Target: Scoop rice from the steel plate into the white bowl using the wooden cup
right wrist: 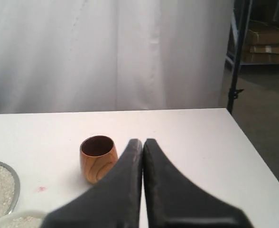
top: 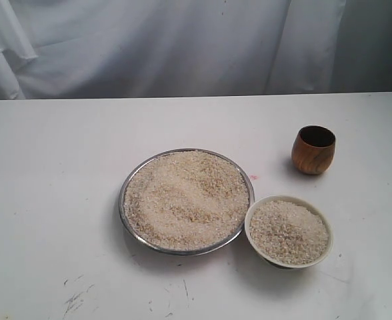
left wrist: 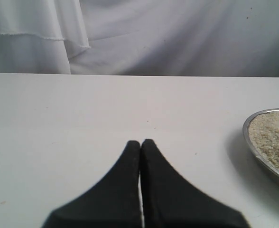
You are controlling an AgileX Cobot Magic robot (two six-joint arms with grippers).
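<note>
The steel plate (top: 125, 187) sits mid-table, heaped with rice (top: 186, 199). Touching its right front edge is the white bowl (top: 288, 199), also full of rice. The wooden cup (top: 313, 150) stands upright and empty behind the bowl, at the right. Neither arm shows in the exterior view. My left gripper (left wrist: 140, 141) is shut with nothing in it, over bare table, with the steel plate's rim (left wrist: 247, 137) off to one side. My right gripper (right wrist: 143, 140) is shut and empty, with the wooden cup (right wrist: 97, 159) standing well ahead of and below its fingertips and apart from them.
A white cloth (top: 183, 47) hangs behind the white table (top: 49, 167). Scuff marks (top: 76, 300) dot the front left of the table. In the right wrist view the table's side edge (right wrist: 253, 142) drops off to a floor with a dark stand (right wrist: 237, 61).
</note>
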